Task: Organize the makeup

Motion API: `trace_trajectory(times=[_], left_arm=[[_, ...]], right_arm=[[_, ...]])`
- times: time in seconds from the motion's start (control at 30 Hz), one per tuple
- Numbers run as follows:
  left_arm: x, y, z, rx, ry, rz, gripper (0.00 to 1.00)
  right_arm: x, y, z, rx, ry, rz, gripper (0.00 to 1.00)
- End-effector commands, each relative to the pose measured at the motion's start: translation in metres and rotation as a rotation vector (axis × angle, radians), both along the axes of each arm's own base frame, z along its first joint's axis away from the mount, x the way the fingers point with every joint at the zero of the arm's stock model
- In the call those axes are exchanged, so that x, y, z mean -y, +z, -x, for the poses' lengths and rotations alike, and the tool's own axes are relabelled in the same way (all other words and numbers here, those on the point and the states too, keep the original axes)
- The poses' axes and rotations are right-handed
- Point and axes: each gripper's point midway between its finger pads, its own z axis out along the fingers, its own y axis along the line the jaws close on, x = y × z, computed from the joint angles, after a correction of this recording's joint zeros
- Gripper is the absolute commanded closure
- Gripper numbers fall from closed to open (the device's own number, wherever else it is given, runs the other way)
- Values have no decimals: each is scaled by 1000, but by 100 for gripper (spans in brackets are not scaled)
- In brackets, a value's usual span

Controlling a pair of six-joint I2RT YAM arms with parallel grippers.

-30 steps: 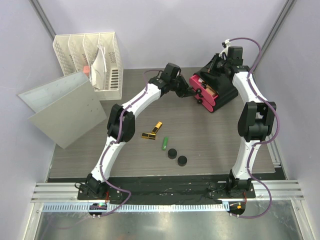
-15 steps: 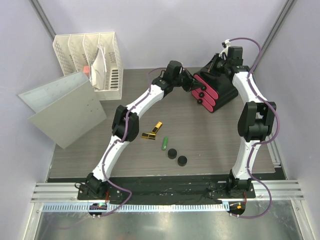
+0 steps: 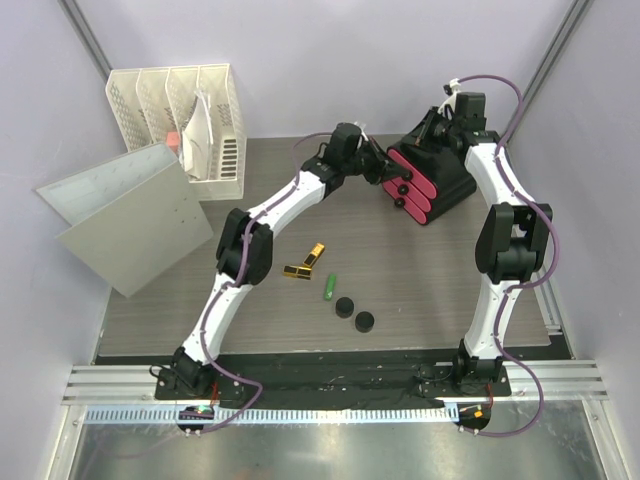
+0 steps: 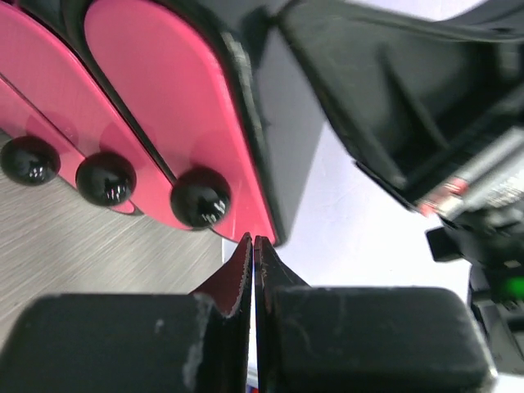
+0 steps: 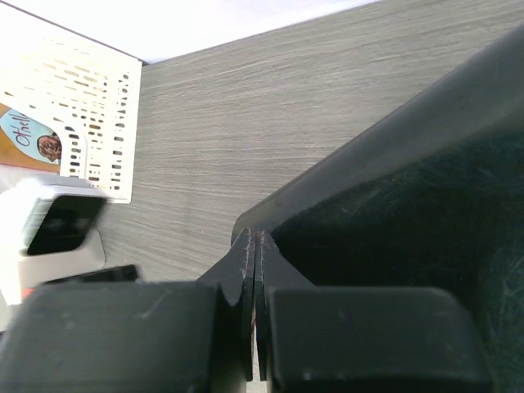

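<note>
My left hand (image 4: 254,246) is pinched fully shut with nothing between its fingers, and its tips are just beside the knob (image 4: 200,205) of the nearest pink drawer (image 4: 164,98). My right hand (image 5: 254,237) is closed too and empty, its tips at the top edge of the black organizer box (image 5: 393,205). All three drawer fronts look pushed in. Well apart from the box, on the worktop (image 3: 420,280), lie two gold-black lipsticks (image 3: 316,254), a green stick (image 3: 329,287) and two black discs (image 3: 345,307). I judge the job about half done: those five need putting away, and I see no bottles or tube
</note>
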Motion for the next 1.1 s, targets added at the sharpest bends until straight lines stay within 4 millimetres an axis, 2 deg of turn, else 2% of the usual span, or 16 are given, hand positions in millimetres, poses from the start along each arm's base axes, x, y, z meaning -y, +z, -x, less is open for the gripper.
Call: trace_trajectory(times=[0.0,0.03,0.1,0.13,0.17,0.2,0.33,0.37,0.4,0.57,0.77,0.8,0.83,0.9,0.93,1.07], left_arm=[[-27,83,6,170,-5,36,100],[-31,73,9,165,-15,-7,100],[-35,70,16,163,-24,-41,100],[-37,67,18,160,-31,-53,100],[-40,53,21,139,-40,-86,100],[-41,49,25,132,-52,-97,100],[-52,26,39,103,-83,-178,100],[-54,23,41,101,-86,-192,100],[-57,18,43,98,-91,-211,100],[-65,-2,54,62,-115,-255,100],[-68,-12,59,53,-135,-286,100],[-68,-12,59,53,-136,-291,100],[-69,-13,59,58,-139,-297,100],[-69,-13,58,61,-137,-304,100],[-71,-14,57,64,-136,-309,100],[-71,-18,57,58,-136,-318,99]], right_arm=[[14,-35,26,-190,-56,79,99],[20,-19,19,-146,-104,90,99],[31,2,10,-86,-176,109,99],[56,16,2,-42,-263,128,99],[64,22,-1,-26,-301,130,99],[72,30,-5,-7,-332,136,99],[108,38,-20,5,-426,110,99],[122,31,-24,-7,-452,108,99],[128,36,-28,6,-467,102,99],[164,30,-41,5,-542,102,99],[173,0,-60,-54,-541,69,99],[169,5,-63,-47,-517,45,99],[165,-9,-66,-78,-500,17,99],[153,-10,-71,-81,-445,-28,99],[143,-19,-70,-112,-402,-69,99],[130,-25,-63,-141,-342,-102,99]])
